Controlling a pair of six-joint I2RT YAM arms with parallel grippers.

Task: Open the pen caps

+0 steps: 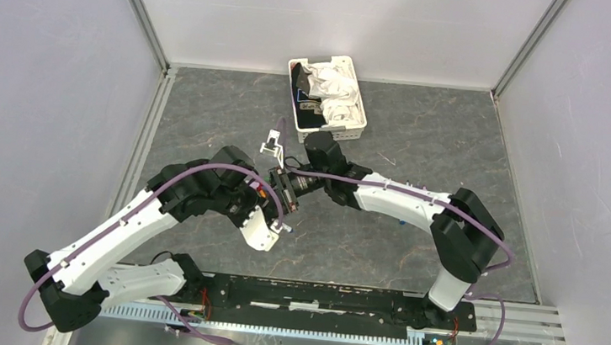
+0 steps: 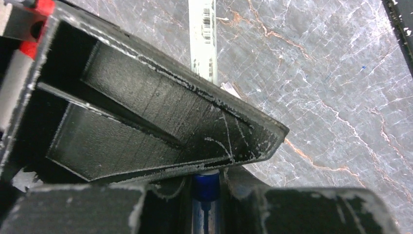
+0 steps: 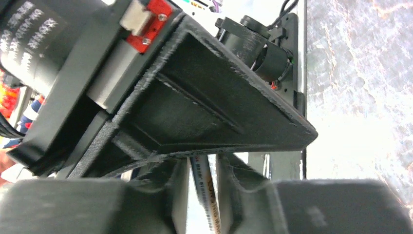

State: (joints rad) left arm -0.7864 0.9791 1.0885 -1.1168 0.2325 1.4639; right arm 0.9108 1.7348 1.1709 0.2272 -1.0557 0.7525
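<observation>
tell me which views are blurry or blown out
Top external: evenly lit and sharp, the white basket crisp, shadows soft. Left wrist: the table veins and the pen barcode are in focus, the near finger is soft. Right wrist: glare washes the table white on the right, and the lower finger is blurred.

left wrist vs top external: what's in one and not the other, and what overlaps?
Only left wrist: the pen close up, its white barcoded barrel passing behind a jaw of the right gripper, a blue section lodged between the left gripper's jaws. Only top external: the left arm and right arm meeting mid-table, the white basket behind them, a small white object near its front corner. Both: the grey marbled table.
</observation>
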